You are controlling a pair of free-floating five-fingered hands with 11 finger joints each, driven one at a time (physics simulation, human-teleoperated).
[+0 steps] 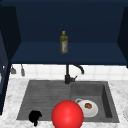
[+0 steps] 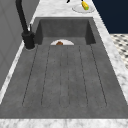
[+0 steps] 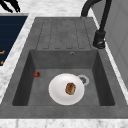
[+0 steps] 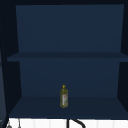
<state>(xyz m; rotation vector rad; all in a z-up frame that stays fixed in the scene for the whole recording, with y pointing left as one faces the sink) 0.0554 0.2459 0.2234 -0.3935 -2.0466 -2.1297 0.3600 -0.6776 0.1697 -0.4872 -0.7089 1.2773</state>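
Here the left hand (image 1: pixel 35 117) hangs at the lower left of the frame, over the near left corner of the sink (image 1: pixel 45 95). In the right side view it sits at the upper left (image 3: pixel 10 5), its fingers loose and spread, with nothing in them. Nearest to it is a red ball (image 1: pixel 67 115), low in the middle of the frame, just to its right and apart from it.

Any approach to that ball would, I judge, go best with the fingers kept wide and brought round both sides. A round, smooth thing may roll off toward the basin if nudged from one side alone.

The sink is dark grey, with a ribbed drainboard toward the left and a deep basin toward the right. In the basin lies a white plate (image 3: pixel 56 87) bearing a brown morsel (image 3: pixel 70 88), and a small red thing (image 3: pixel 37 74) rests by the basin wall. A black faucet (image 1: pixel 67 75) stands behind. The desk (image 1: pixel 12 87) is pale marble. A second plate (image 2: pixel 80 9) with something yellow (image 2: pixel 85 5) sits at the top of the left side view. Above, an olive-coloured bottle (image 4: pixel 64 96) stands upright on the lower shelf (image 4: pixel 37 105) of a dark blue cabinet.
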